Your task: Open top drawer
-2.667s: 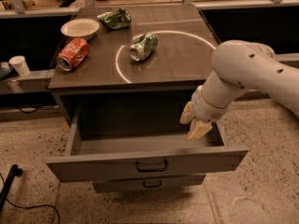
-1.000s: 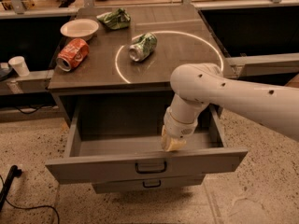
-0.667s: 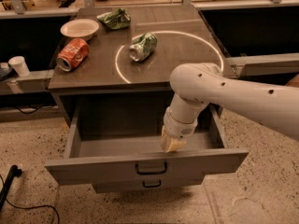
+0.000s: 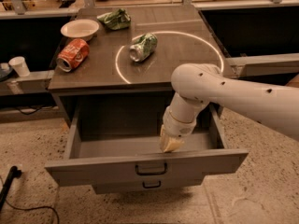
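Note:
The top drawer (image 4: 117, 169) is pulled far out of the grey cabinet. Its wide front panel carries a small dark centre handle (image 4: 151, 169) and its plain grey interior is bare. My gripper (image 4: 169, 143) hangs from the white arm (image 4: 224, 94) inside the drawer, just behind the front panel and a little right of the handle. It touches no handle. A narrower drawer front (image 4: 147, 185) with its own small handle shows below the top drawer, pulled out slightly.
On the cabinet top (image 4: 187, 55) lie a red can (image 4: 72, 55), a green-and-white can (image 4: 143, 46), a white bowl (image 4: 80, 29) and a crumpled green bag (image 4: 114, 18). A white cup (image 4: 18, 66) stands on a ledge at left. A black cable (image 4: 9, 185) lies on the speckled floor.
My arm has swung from the drawer's right side to its middle, with the gripper now behind the front panel near the handle. In the last second nothing has moved. The drawer stays open.

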Controlling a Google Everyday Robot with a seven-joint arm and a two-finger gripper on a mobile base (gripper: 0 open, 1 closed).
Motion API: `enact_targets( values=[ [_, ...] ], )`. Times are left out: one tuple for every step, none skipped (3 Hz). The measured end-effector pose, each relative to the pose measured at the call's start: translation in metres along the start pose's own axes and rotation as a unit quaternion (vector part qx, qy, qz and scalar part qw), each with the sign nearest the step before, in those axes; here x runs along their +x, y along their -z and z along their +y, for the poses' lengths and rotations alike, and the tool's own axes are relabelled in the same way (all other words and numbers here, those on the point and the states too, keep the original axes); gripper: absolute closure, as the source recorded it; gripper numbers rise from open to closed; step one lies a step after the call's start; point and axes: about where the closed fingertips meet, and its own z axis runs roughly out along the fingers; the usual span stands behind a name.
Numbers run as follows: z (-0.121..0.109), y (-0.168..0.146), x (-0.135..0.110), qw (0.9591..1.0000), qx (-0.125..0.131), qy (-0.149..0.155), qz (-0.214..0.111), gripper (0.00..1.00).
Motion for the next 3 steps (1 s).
enact_targets(
  values=[
    [-0.013, -0.01, 0.0, 0.9992, 0.01, -0.024, -0.029, 0.74],
    [-0.017, -0.033, -0.006, 0.9986, 0.002, -0.033, -0.041, 0.77],
    [-0.013, -0.045, -0.011, 0.9986, -0.007, -0.031, -0.043, 0.77]
  ],
)
